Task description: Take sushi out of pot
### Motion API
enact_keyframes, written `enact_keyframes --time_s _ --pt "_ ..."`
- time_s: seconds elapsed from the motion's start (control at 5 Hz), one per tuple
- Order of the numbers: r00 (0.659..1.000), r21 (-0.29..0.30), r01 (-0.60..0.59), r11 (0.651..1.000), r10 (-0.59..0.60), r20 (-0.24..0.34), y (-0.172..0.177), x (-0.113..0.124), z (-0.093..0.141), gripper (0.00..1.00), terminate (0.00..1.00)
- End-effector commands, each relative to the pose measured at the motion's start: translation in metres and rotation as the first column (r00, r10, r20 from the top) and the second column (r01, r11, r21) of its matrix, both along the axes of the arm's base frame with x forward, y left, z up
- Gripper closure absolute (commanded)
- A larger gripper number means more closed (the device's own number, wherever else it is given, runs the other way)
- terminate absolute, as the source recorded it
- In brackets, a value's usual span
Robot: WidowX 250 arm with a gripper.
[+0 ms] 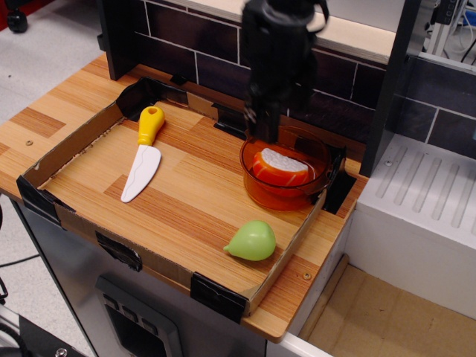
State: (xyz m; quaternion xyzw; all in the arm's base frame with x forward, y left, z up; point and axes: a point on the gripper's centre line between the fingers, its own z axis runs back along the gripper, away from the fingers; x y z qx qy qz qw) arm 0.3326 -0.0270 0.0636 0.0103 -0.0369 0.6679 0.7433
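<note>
The sushi (281, 166), orange with a white top, lies inside the translucent orange pot (277, 195) at the back right of the wooden tray. My black gripper (266, 131) hangs just above the pot's back left rim, behind and a little left of the sushi, and touches nothing that I can see. Its fingers merge into one dark shape, so I cannot tell whether they are open or shut.
A light green pear (253, 240) lies near the tray's front right corner. A white knife with a yellow handle (143, 160) lies at the left. A low cardboard wall (68, 146) rims the tray. A dark tiled wall (335, 97) stands behind, and a white rack (424, 186) stands at the right.
</note>
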Motion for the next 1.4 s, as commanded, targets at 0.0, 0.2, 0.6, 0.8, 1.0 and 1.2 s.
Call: enact_keyframes --time_s 0.0,0.2,0.6,0.8,1.0,1.2 --pt "0.999 0.05 0.034 0.998 -0.035 0.012 -0.003 0.012 -0.016 0.0 0.0" --pt "0.998 0.053 0.061 0.997 -0.062 0.02 -0.006 0.008 -0.018 0.0 0.0" --pt "0.995 0.061 0.083 0.995 -0.086 0.051 0.0 0.003 -0.013 0.0 0.0" --pt "0.992 0.08 0.11 0.991 -0.114 0.049 0.002 0.004 -0.02 0.0 0.0" --pt "0.99 0.09 0.117 0.989 -0.123 0.067 0.004 0.005 -0.021 1.0 0.0" --pt "0.989 0.097 0.117 0.988 -0.124 0.077 0.007 0.007 -0.022 1.0 0.0"
